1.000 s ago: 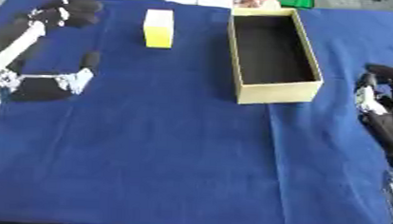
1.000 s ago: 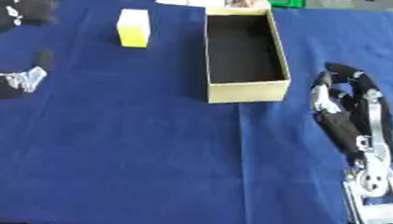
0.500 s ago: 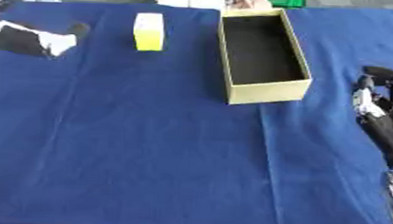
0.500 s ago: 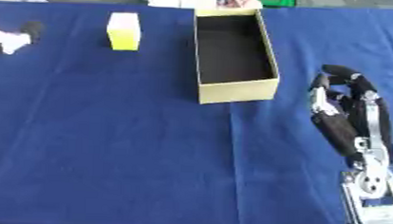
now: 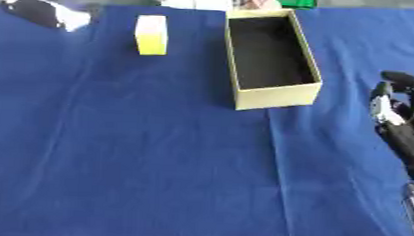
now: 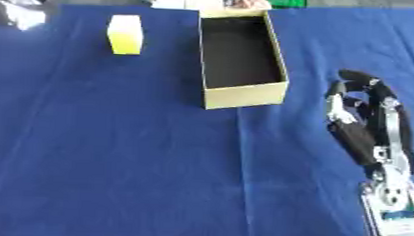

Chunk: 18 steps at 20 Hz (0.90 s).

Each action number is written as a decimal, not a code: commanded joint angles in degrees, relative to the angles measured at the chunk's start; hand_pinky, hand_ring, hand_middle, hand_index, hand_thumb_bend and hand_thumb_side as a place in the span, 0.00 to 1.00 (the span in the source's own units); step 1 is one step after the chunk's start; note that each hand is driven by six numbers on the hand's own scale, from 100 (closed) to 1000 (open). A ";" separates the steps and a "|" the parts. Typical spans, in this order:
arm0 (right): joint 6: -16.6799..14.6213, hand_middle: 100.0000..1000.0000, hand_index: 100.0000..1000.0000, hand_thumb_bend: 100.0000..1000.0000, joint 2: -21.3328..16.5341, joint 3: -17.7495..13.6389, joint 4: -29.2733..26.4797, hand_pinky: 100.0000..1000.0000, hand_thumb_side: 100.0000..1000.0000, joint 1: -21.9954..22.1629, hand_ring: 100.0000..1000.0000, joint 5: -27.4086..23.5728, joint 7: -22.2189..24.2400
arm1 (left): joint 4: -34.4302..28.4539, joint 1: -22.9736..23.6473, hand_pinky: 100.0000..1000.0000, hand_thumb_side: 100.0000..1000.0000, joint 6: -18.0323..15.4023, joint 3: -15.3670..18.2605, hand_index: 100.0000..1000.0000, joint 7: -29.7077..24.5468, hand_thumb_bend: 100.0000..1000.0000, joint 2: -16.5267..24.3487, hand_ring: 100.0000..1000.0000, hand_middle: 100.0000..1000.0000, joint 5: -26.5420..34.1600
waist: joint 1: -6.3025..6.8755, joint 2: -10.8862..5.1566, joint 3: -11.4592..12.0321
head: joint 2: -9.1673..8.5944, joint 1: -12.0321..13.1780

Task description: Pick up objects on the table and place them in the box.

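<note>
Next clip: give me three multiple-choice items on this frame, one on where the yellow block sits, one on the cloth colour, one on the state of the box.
1. Where is the yellow block relative to the box?
A. Inside it
B. On the cloth to its left, apart from it
C. Leaning on its right wall

2. What colour is the tablecloth?
A. Blue
B. Red
C. Grey

3. What is the state of the box?
A. Closed with a lid
B. Tipped on its side
C. Open on top with nothing visible inside

Answers:
1. B, a strip of cloth shows between block and box.
2. A, blue cloth fills the view.
3. C, only its dark inside shows, while the right hand hovers over the cloth to its right.
</note>
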 commanded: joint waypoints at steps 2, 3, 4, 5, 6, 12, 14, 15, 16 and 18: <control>-0.16 0.48 0.72 0.00 -1.10 0.20 -0.59 0.65 0.29 -0.38 0.94 -0.22 0.33 | 5.80 -4.04 0.82 0.06 -0.93 1.43 0.93 -2.24 0.22 -1.86 0.84 0.86 -3.39 | 0.02 -1.04 -0.52 | -0.14 0.23; -0.16 0.48 0.72 0.00 -1.09 0.29 -0.59 0.65 0.29 -0.39 0.94 -0.23 0.41 | 8.40 -5.09 0.82 0.06 -1.37 1.83 0.93 -2.20 0.21 -2.68 0.84 0.86 -4.24 | 0.02 -0.97 -0.78 | -0.17 0.33; -0.16 0.48 0.72 0.00 -1.08 0.37 -0.59 0.65 0.28 -0.42 0.95 -0.24 0.48 | 11.71 -6.27 0.82 0.06 -2.25 2.24 0.93 -1.74 0.21 -3.53 0.84 0.86 -5.23 | 0.02 -0.88 -1.05 | -0.22 0.47; -0.16 0.48 0.72 0.00 -1.07 0.42 -0.60 0.65 0.28 -0.45 0.95 -0.25 0.53 | 14.66 -7.26 0.82 0.06 -3.16 2.66 0.93 -1.07 0.21 -4.25 0.83 0.86 -6.32 | 0.02 -0.79 -1.29 | -0.28 0.58; -0.16 0.48 0.72 0.00 -1.07 0.46 -0.62 0.65 0.28 -0.50 0.95 -0.25 0.58 | 17.31 -8.07 0.82 0.06 -3.96 3.15 0.93 -0.20 0.20 -4.87 0.83 0.85 -7.50 | 0.03 -0.64 -1.58 | -0.41 0.71; -0.17 0.48 0.72 0.00 -1.13 0.69 -0.85 0.65 0.25 -1.17 0.95 -0.21 0.75 | 27.84 -10.75 0.82 0.06 -4.78 6.44 0.92 5.12 0.19 -6.79 0.82 0.82 -14.27 | 0.50 1.04 -4.20 | -1.78 1.73; -0.14 0.48 0.72 0.00 -1.21 0.66 -0.95 0.65 0.24 -1.45 0.95 -0.15 0.70 | 29.49 -11.13 0.82 0.08 -4.61 7.33 0.92 6.74 0.20 -6.62 0.82 0.81 -15.58 | 0.86 1.80 -5.25 | -2.49 1.89; -0.11 0.48 0.72 0.00 -1.26 0.65 -1.00 0.65 0.24 -1.60 0.95 -0.10 0.66 | 30.05 -11.28 0.82 0.09 -4.50 7.74 0.92 7.63 0.20 -6.45 0.81 0.81 -16.02 | 1.08 2.19 -5.79 | -2.83 1.99; -0.07 0.48 0.72 0.00 -1.29 0.62 -1.04 0.65 0.23 -1.69 0.95 -0.05 0.61 | 30.53 -11.40 0.82 0.10 -4.38 8.06 0.91 8.48 0.20 -6.31 0.81 0.80 -16.38 | 1.28 2.54 -6.24 | -3.09 2.05; 0.04 0.48 0.72 0.00 -1.34 0.56 -1.09 0.65 0.22 -1.86 0.95 0.09 0.47 | 31.29 -11.58 0.82 0.12 -4.00 8.56 0.91 10.06 0.20 -6.07 0.81 0.81 -16.93 | 1.71 3.22 -7.10 | -3.54 2.22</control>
